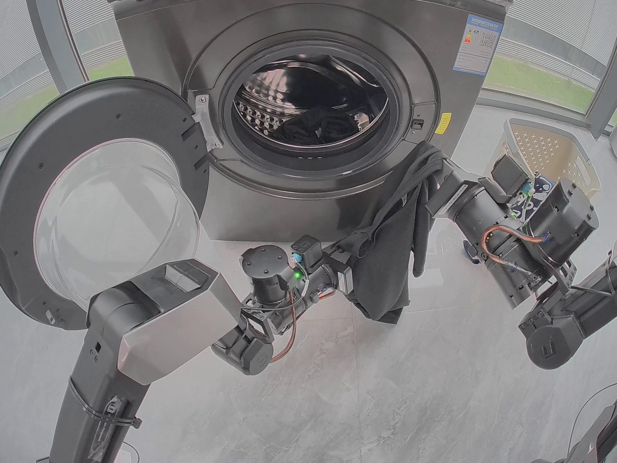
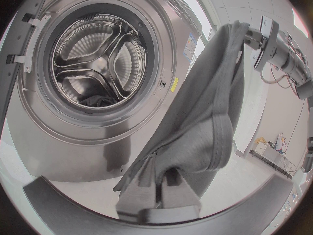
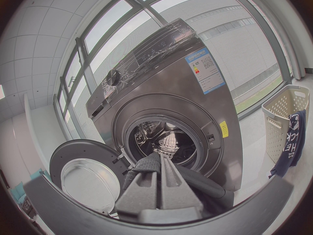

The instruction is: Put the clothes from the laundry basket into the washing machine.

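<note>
With the left gripper and right gripper fingers clenched on the black garment, its hanging tail may snag on the washing machine door rim.

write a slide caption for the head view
Left gripper and right gripper hold a dark garment between them before the open washing machine, dark clothes already in its drum.

The pale grey, marbled tile floor fills the lower half of the head view. On it stand the washing machine, top centre, and the laundry basket, upper right.
</note>
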You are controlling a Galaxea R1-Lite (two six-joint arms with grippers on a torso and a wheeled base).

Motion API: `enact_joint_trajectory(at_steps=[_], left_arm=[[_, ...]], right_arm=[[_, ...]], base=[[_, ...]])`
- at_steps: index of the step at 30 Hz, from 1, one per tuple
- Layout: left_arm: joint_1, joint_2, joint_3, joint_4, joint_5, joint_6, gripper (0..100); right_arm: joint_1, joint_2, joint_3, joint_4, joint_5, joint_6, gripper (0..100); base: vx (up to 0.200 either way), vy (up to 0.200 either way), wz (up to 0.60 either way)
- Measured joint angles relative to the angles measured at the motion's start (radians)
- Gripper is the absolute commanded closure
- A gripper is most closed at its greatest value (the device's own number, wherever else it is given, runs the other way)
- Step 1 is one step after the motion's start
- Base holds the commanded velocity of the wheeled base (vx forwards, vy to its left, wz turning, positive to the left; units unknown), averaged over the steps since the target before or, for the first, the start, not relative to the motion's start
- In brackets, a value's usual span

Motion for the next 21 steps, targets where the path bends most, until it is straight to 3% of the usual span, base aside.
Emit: enact_joint_trajectory(at_steps=[6, 13, 21], left_arm=[[0.016, -0.072, 0.082, -0.016, 0.002, -0.004, 100], [0.051, -0.228, 0.29, -0.062, 0.023, -0.01, 100], [0.117, -0.534, 0.536, -0.093, 0.046, -0.049, 100]], right_arm=[[-0.003, 0.0, 0.004, 0.001, 0.001, 0.0, 100], [-0.008, 0.002, 0.007, 0.001, -0.002, 0.001, 100], [-0.012, 0.006, 0.013, 0.002, -0.005, 0.002, 100]], base=[[0.0, 0.0, 0.0], [0.0, 0.0, 0.0], [0.0, 0.0, 0.0]])
